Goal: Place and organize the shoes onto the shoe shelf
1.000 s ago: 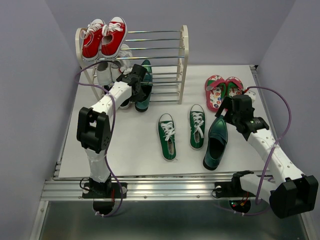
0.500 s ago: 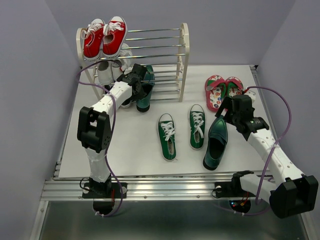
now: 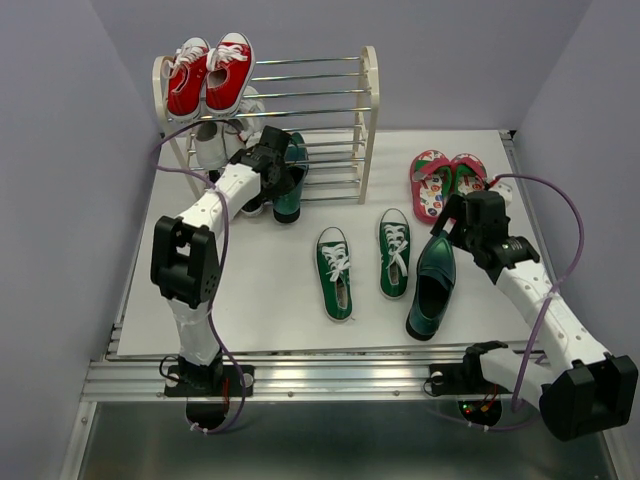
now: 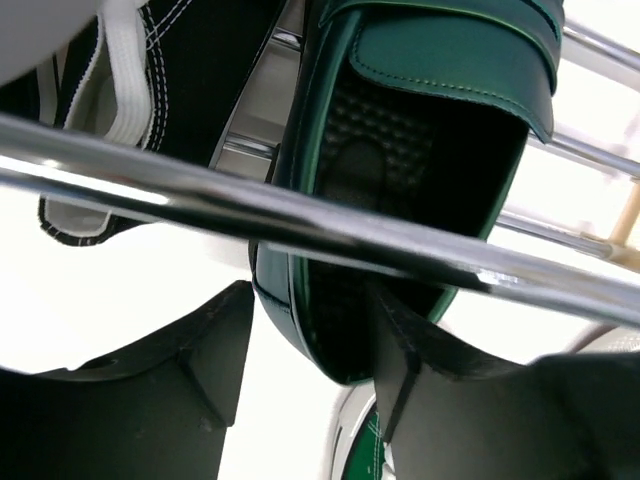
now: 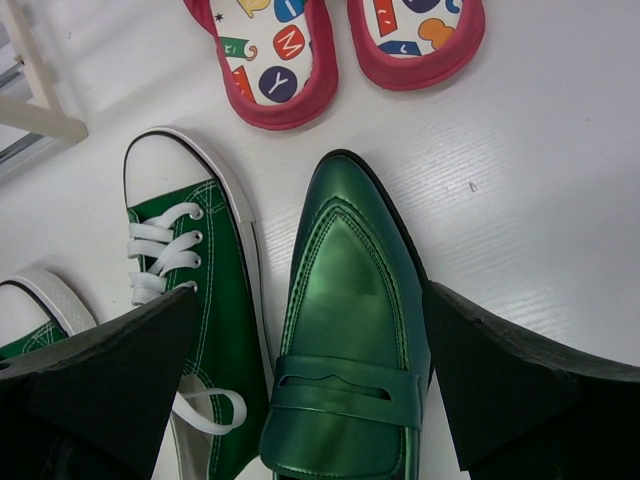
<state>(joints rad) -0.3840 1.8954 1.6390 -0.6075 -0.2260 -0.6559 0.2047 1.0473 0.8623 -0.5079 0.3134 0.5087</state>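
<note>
Letting go of one teal loafer (image 3: 288,187) at the bottom of the shoe shelf (image 3: 368,100).
The left gripper (image 4: 310,390) had its jaws opening at the heel, with the toe inside the shelf. The right gripper (image 5: 310,400) had its jaws wide apart over the other loafer (image 5: 350,330) on the tabletop (image 3: 270,300).

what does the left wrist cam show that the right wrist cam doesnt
Only the left wrist: a teal loafer in the left gripper, jaws opening at its heel, a shelf rod across it, a black sneaker beside it. Only the right wrist: flip-flops, the laces of a green sneaker, the other loafer on the table under the right gripper, jaws open. Both: one teal loafer and part of the shelf.
</note>
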